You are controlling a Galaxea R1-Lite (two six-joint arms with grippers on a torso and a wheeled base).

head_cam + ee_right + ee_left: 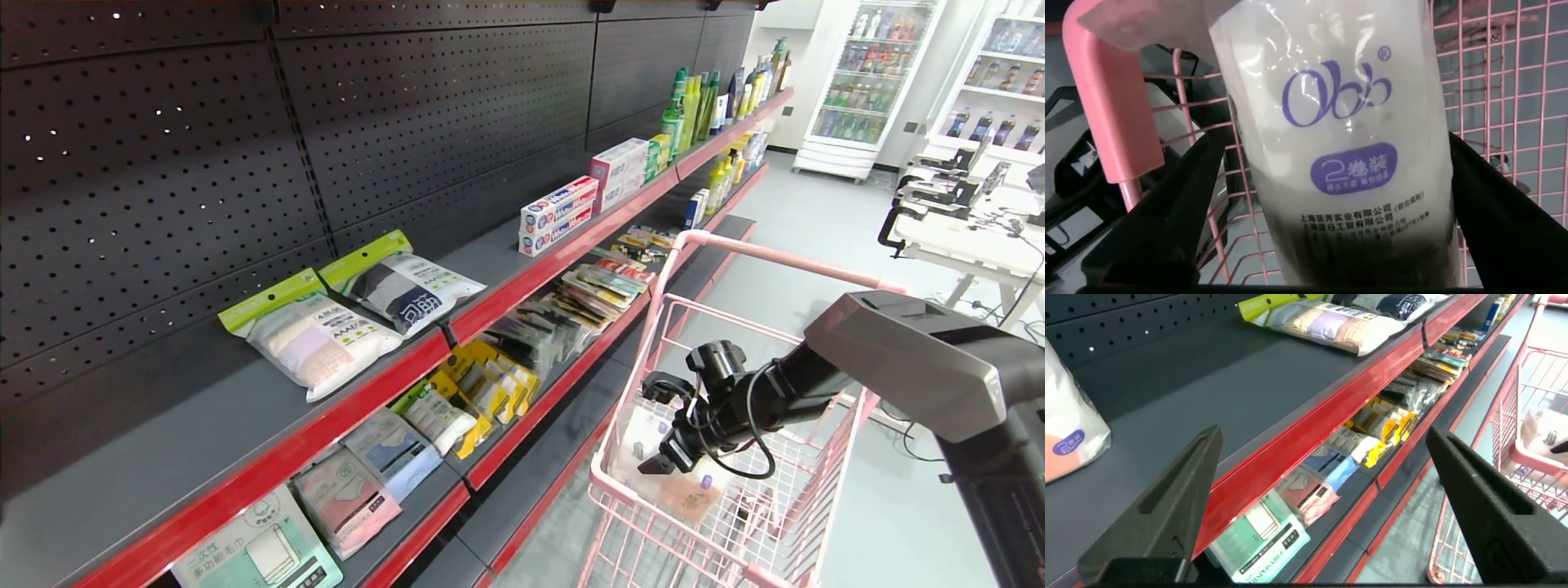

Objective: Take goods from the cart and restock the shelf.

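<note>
A white soft pack with purple print (pixel 1331 163) lies in the pink wire cart (pixel 709 240). My right gripper (pixel 1335 135) is open, with one finger on each side of the pack; I cannot tell whether they touch it. The head view shows this gripper (pixel 663 459) low inside the cart over the white pack (pixel 645 482). Over the front of the grey top shelf (pixel 1208 384) my left gripper (pixel 1323 431) stands open and holds nothing. A similar white pack (pixel 1065 416) rests on that shelf beside it.
Two bagged goods with green headers (pixel 314 339) (pixel 404 290) lie on the top shelf, with toothpaste boxes (pixel 559 214) and bottles (pixel 694 102) farther along. The lower shelf (pixel 457 400) is crowded with packets. A drinks fridge (pixel 865 82) and a white table (pixel 971 241) stand beyond the cart.
</note>
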